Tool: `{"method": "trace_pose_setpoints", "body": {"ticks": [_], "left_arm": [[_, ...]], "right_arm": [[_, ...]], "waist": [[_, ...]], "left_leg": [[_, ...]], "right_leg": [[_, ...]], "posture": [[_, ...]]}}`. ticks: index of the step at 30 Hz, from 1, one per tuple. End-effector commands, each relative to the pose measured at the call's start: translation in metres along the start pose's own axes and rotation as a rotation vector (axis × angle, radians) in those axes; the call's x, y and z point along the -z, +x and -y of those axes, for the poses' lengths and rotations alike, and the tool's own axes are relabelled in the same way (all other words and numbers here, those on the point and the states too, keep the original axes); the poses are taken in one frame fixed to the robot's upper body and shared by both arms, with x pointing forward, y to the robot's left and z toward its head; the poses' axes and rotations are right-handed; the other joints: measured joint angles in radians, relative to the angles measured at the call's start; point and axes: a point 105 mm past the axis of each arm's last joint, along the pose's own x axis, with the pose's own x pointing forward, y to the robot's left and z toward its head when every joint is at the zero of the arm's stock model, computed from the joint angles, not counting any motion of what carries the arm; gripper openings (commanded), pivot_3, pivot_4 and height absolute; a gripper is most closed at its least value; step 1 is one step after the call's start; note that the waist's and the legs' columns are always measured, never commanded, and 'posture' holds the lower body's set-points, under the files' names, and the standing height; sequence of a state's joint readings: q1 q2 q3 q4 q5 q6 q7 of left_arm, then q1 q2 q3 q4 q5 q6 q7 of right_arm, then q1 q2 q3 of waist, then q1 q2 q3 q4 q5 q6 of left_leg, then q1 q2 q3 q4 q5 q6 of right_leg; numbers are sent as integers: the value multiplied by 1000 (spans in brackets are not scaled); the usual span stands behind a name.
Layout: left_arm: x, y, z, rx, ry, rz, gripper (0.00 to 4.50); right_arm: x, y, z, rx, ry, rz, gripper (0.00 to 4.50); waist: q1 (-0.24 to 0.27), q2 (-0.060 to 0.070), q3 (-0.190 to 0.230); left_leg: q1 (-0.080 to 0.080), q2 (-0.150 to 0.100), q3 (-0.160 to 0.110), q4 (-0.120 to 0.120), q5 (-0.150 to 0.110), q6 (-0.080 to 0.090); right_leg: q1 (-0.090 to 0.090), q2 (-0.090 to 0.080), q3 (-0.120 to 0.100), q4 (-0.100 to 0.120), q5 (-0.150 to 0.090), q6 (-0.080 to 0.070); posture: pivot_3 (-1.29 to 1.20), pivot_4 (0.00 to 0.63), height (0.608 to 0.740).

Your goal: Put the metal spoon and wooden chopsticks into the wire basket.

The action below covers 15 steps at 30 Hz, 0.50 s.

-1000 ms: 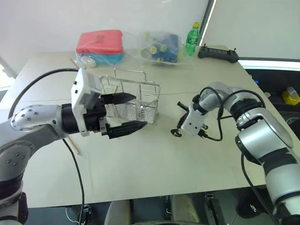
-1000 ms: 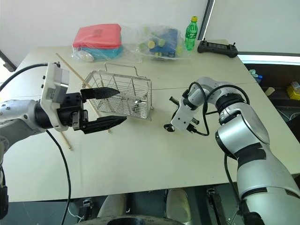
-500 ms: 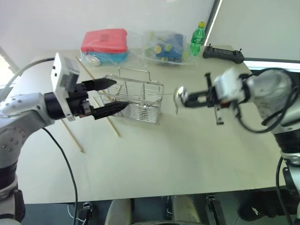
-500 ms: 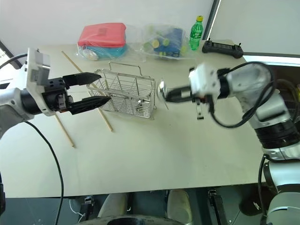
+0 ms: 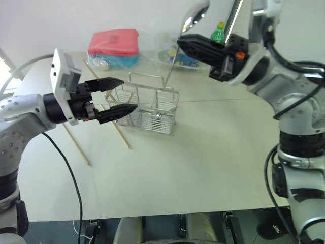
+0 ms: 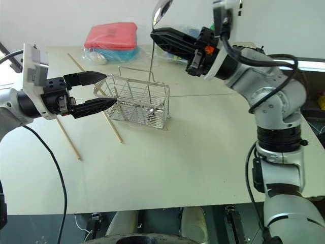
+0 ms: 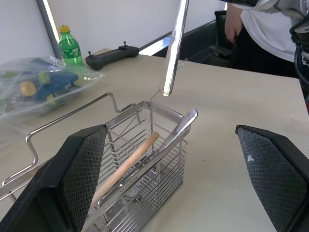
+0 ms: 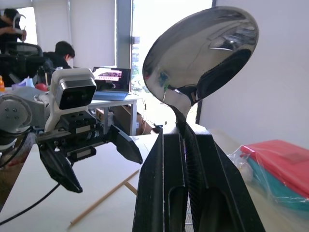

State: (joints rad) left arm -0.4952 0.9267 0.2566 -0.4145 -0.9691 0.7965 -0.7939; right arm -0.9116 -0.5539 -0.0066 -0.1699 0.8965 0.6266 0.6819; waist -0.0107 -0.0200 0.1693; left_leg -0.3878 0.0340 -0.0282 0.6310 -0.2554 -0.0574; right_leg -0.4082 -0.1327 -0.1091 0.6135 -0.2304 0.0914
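On your desk (image 5: 203,152) the silver wire-mesh basket (image 5: 148,109) holds one tan wooden chopstick (image 7: 126,166); your right claw (image 6: 154,36), clamping the shiny metal spoon (image 6: 155,35), has risen above it, left claw (image 5: 122,95) gaping empty.

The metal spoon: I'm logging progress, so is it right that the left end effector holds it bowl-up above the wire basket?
Not quite. The right end effector holds the metal spoon, bowl-up above the wire basket, as the right eye view shows. The left end effector is open and empty.
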Motion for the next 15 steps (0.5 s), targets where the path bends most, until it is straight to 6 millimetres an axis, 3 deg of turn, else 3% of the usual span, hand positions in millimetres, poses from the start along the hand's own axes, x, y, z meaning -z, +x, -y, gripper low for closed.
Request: {"method": "trace_pose_setpoints", "body": {"ticks": [1, 7, 10, 15], "left_arm": [[-13, -2, 2, -6, 58, 31, 4500], [-15, -2, 4, -11, 65, 36, 4500], [-17, -3, 5, -14, 67, 40, 4500], [-17, -3, 5, -18, 64, 41, 4500]], "right_arm": [[16, 3, 2, 37, -26, -21, 62], [49, 0, 15, 118, -9, -86, 62], [56, -3, 22, 160, 1, -100, 971], [59, -11, 30, 212, -17, -118, 3505]], "waist": [[1, -1, -1], [0, -1, -1], [-1, -1, -1], [0, -1, -1]], "left_leg": [[0, 0, 0, 0, 0, 0], [0, 0, 0, 0, 0, 0], [0, 0, -1, 0, 0, 0], [0, 0, -1, 0, 0, 0]], "right_leg": [[0, 0, 0, 0, 0, 0], [0, 0, 0, 0, 0, 0], [0, 0, 0, 1, 0, 0], [0, 0, 0, 0, 0, 0]], "posture": [[0, 150, 685], [0, 150, 685], [0, 150, 685], [0, 150, 685]]}}
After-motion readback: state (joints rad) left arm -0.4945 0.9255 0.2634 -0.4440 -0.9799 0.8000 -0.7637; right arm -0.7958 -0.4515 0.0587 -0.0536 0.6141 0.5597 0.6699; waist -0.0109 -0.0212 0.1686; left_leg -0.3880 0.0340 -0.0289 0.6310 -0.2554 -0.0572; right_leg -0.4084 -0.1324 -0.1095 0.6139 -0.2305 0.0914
